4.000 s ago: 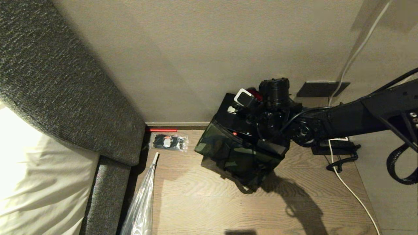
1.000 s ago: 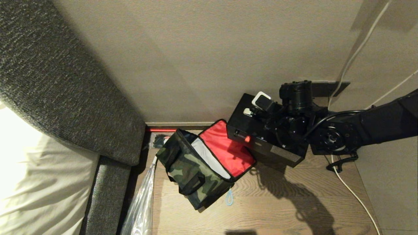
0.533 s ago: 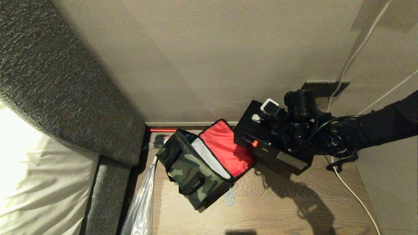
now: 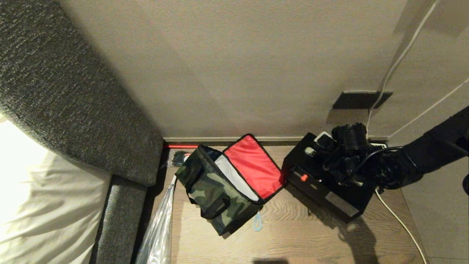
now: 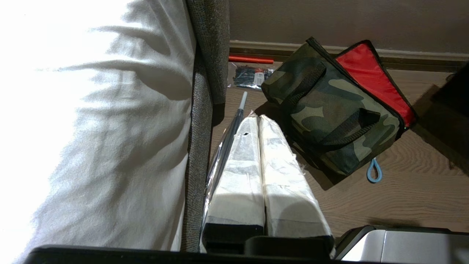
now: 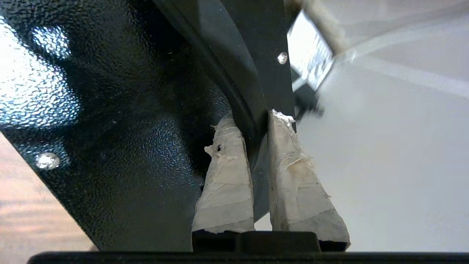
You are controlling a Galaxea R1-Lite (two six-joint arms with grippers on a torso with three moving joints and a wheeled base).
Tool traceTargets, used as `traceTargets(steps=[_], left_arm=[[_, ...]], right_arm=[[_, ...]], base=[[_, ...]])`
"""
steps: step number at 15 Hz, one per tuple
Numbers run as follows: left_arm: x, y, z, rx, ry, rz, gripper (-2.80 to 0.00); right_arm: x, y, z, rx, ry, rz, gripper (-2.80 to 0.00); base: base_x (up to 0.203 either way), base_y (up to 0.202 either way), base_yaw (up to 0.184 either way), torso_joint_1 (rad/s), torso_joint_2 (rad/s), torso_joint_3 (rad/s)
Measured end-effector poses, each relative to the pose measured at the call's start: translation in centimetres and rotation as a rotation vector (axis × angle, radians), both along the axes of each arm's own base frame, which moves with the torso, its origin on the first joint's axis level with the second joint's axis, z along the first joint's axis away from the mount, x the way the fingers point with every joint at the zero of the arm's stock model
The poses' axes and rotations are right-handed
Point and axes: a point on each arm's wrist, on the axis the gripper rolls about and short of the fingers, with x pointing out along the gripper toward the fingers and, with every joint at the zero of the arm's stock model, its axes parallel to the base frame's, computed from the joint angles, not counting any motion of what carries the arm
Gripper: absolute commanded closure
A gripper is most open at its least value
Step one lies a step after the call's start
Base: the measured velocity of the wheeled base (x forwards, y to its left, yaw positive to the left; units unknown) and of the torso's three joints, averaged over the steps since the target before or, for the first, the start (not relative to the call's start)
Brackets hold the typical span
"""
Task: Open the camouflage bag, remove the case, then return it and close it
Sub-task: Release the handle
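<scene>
The right gripper (image 6: pixel 258 121) is clamped on the case (image 4: pixel 322 187): in the right wrist view its two tape-wrapped fingers (image 6: pixel 227 176) stand close together, with a thin black handle or raised edge of the case pinched between them. The gap between them is narrow, only as wide as that edge. In the head view the same gripper (image 4: pixel 331 161) sits over the far end of the case, the arm reaching in from the right side of the scene.

The case is a black box with a small red knob (image 4: pixel 303 178) and a grey strip on its upper face. It lies out of the bag, on or just above the wooden floor (image 4: pixel 293 234) (whether its underside touches the boards cannot be told), close to the wall and just to the right of the bag's open lid.

The camouflage bag (image 4: pixel 216 194) stands open on the floor beside the grey upholstered bed frame (image 4: pixel 73 99), its red-lined lid (image 4: pixel 254 165) thrown back toward the case and the pale inner lining showing. A small blue loop (image 4: pixel 257 221) hangs at its near corner.

The left gripper (image 5: pixel 262 121) hangs low next to the bed, well apart from the bag; its taped fingers (image 5: pixel 240 176) lie side by side, pressed together with nothing between them. Beyond them, a clear packet of black items (image 5: pixel 249 75) rests by the skirting.
</scene>
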Motion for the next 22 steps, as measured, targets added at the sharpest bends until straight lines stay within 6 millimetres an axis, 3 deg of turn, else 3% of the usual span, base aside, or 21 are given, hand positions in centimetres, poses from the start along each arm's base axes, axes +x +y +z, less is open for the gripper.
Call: traceTargets(steps=[6, 10, 15, 16, 22], left_arm=[[0.0, 0.0, 0.0, 0.0, 0.0, 0.0, 0.0], [0.0, 0.0, 0.0, 0.0, 0.0, 0.0, 0.0], [0.0, 0.0, 0.0, 0.0, 0.0, 0.0, 0.0], [0.0, 0.0, 0.0, 0.0, 0.0, 0.0, 0.0], [0.0, 0.0, 0.0, 0.0, 0.001, 0.0, 0.0]], right_arm=[[-0.6, -5.6, -4.3, -0.01, 0.145, -0.157, 0.0], [0.0, -7.3, -7.3, 0.011, 0.217, -0.204, 0.0], [2.0, -7.9, -9.9, 0.02, 0.204, -0.228, 0.0], [2.5, -8.0, -10.2, 0.021, 0.193, -0.23, -2.8], [4.0, -8.2, -12.3, 0.024, 0.187, -0.22, -2.8]], base=[[0.0, 0.0, 0.0, 0.0, 0.0, 0.0], [0.0, 0.0, 0.0, 0.0, 0.0, 0.0], [0.0, 0.0, 0.0, 0.0, 0.0, 0.0], [0.0, 0.0, 0.0, 0.0, 0.0, 0.0], [0.0, 0.0, 0.0, 0.0, 0.0, 0.0]])
